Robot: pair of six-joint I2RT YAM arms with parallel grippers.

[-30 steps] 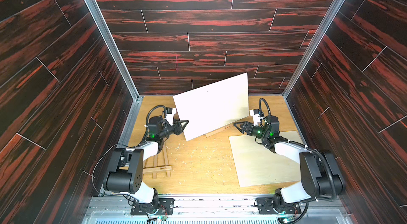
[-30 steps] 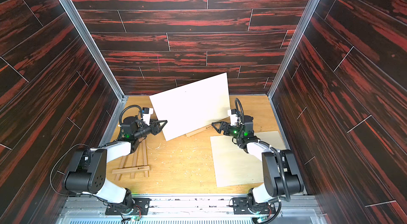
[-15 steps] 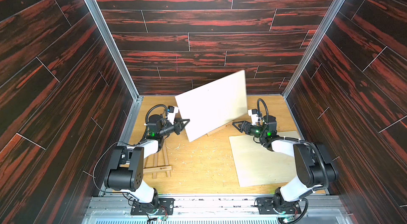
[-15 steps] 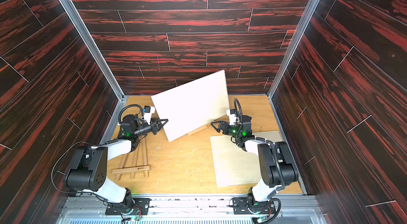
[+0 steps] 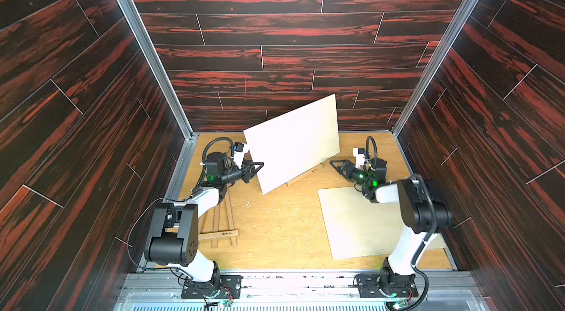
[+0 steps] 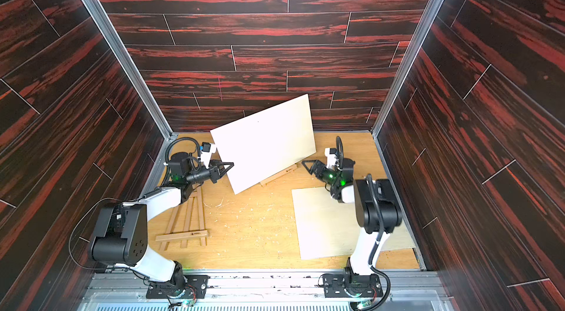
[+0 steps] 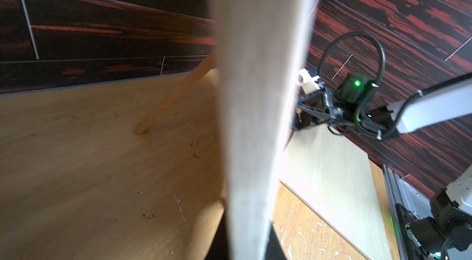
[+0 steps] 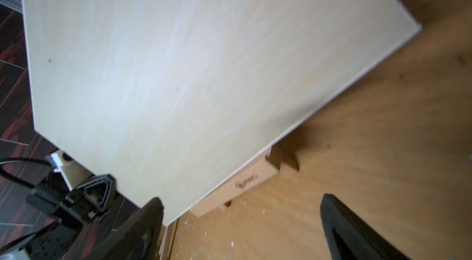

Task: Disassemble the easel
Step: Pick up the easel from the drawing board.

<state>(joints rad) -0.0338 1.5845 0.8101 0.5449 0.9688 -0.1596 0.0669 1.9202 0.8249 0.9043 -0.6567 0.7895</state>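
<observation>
Left tool (image 5: 258, 169) is pinching the near left edge of the pale board (image 5: 293, 144), jaws pressed tight on it; in the left wrist view that edge runs straight up the middle, with a dark jaw on each side of it low down. The board stands steeply tilted at the back of the counter (image 5: 275, 233); its left corner dips low towards the counter and its right corner rides high against the back wall (image 5: 275, 58). Under the lower edge the easel's ledge (image 5: 305, 173) pokes out; from the right wrist view the board's edge lies right along that ledge, though whether it rests on it or has cleared it I cannot tell, the picture is soft there. The easel's rear leg (image 7: 176, 97) slants down behind the board and its foot touches the counter.

Right tool (image 5: 334, 165) hangs spread wide, gripping nothing, just beside the ledge's right end and below the board's right edge; its fingers (image 8: 352, 233) frame bare counter. A flat panel (image 5: 367, 224) lies under the right arm; a folded easel (image 5: 221, 227) lies flat by the left arm. Between those two the counter's middle is open, dotted with wood chips (image 5: 275, 211).
</observation>
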